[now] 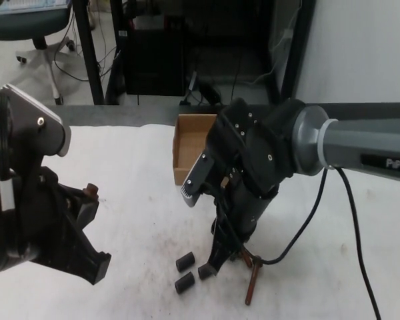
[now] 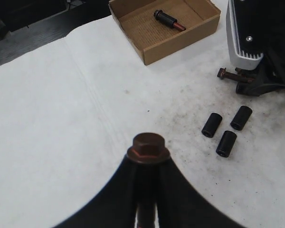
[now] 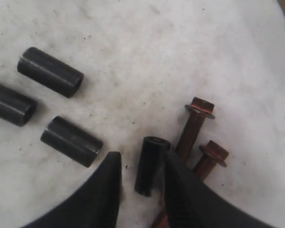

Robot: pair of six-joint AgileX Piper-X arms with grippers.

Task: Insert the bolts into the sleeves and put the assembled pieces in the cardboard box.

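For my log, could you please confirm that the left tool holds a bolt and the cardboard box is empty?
Not quite: the cardboard box is not empty. The left wrist view shows one assembled piece lying in it. The left tool does hold a bolt.

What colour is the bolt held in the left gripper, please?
The bolt is a rusty copper-brown; the left wrist view shows it best.

Bench (image 1: 120,193): covered by a white cloth, stained around the parts.
Cardboard box (image 1: 184,175): set at 12 o'clock.
Sleeves (image 1: 185,261): three grouped at 6 o'clock from the box.
Bolts (image 1: 252,283): laid at 3 o'clock from them.
Fourth sleeve (image 3: 149,164): laid just beside the bolts.
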